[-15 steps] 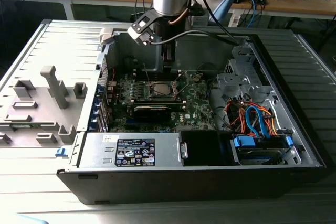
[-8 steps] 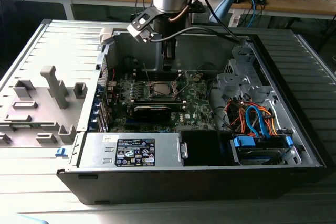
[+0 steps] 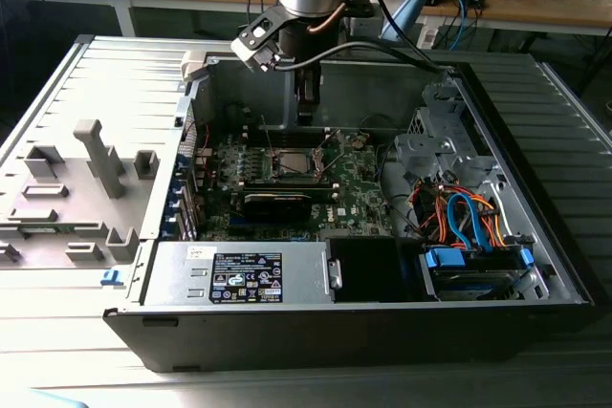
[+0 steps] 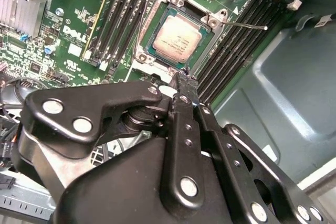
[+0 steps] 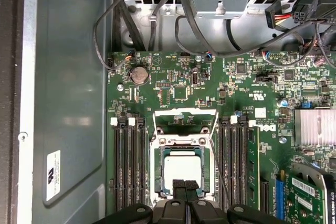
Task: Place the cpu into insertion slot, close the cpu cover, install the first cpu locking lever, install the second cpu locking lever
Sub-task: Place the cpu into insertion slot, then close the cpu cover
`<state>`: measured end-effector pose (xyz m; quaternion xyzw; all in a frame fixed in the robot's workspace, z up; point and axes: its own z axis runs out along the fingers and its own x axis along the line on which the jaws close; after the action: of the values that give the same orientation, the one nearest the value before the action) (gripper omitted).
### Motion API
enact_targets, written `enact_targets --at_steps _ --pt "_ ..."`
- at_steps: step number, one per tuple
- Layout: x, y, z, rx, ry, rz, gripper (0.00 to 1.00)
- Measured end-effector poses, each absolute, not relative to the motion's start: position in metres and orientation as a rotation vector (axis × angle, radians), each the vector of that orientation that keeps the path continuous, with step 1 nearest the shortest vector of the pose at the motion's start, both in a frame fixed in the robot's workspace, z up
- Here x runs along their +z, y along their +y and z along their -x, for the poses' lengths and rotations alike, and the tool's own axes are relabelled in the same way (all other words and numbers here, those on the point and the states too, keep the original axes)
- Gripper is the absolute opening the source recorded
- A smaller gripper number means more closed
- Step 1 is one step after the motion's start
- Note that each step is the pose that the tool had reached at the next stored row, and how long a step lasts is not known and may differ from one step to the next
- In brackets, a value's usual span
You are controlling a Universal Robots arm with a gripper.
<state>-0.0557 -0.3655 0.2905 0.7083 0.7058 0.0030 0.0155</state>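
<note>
The cpu (image 5: 182,169) lies flat, grey top up, in the insertion slot (image 5: 156,171) on the green motherboard; it also shows in the second wrist view as the cpu (image 4: 177,36) and in the exterior view as the cpu (image 3: 292,161). The cpu cover (image 5: 185,113) is swung open on the far side of the socket. A thin locking lever (image 4: 247,24) sticks out beside the socket, unlatched. My gripper (image 5: 185,184) hangs above the socket's near edge, fingers pressed together with nothing between them. It appears too as the gripper (image 4: 185,80) and gripper (image 3: 306,117).
Black memory slots (image 5: 128,166) flank the socket. A finned heatsink (image 5: 315,127) and a coin battery (image 5: 138,74) sit on the board. The power supply (image 3: 239,274), coloured cables (image 3: 459,217) and a blue drive bay (image 3: 473,260) fill the case's front. A grey fixture (image 3: 96,155) stands outside on the exterior view's left.
</note>
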Motion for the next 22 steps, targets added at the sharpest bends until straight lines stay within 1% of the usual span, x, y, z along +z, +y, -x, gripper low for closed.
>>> enact_targets --at_steps 5,16,22 --pt "0.2953 -0.3655 0.0557 0.010 2.196 -2.204 0.11" --pt "0.2954 -0.3657 0.0557 0.011 2.196 -2.204 0.11" --pt "0.2954 -0.3713 0.0492 0.009 2.197 -2.205 0.11"
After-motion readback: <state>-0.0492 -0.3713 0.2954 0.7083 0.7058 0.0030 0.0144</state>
